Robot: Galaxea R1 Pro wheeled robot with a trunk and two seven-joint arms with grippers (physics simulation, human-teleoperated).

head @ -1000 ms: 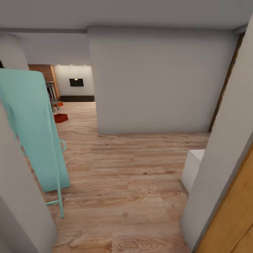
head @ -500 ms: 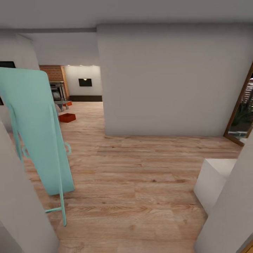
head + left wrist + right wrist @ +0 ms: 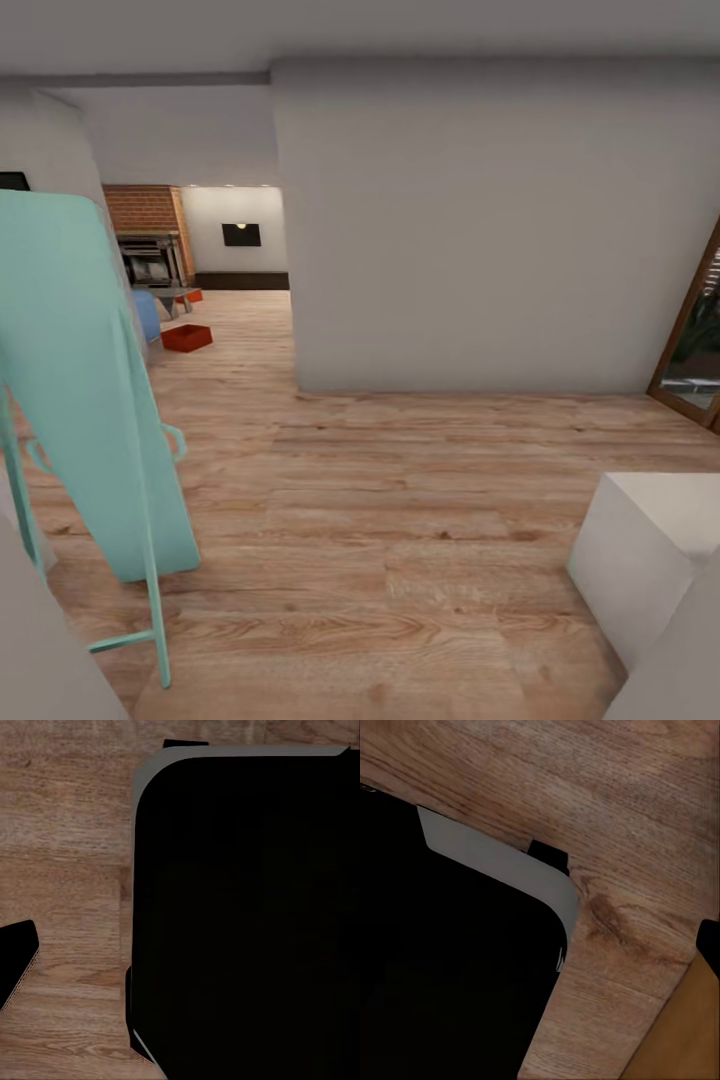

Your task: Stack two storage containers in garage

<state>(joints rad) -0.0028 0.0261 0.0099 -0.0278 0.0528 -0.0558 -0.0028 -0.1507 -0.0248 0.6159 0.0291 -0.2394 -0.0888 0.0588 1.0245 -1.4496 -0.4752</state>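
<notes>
Tool state cannot tell, both wrists aimed at plank floor (image 3: 400, 520); in transit toward orange-red container (image 3: 187, 337) at 11 o'clock, past turquoise board (image 3: 85, 400).

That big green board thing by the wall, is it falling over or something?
It looks tilted, not fallen. The ironing board leans folded against the wall at the head view's left, its legs on the wood floor. Odd for a hallway, perhaps. Far off, an orange bin sits on the floor.

- A turquoise ironing board (image 3: 85, 400) leans upright on the wood-plank floor (image 3: 400, 520).
- A white block (image 3: 640, 560) sits near a grey wall (image 3: 480, 230).
</notes>
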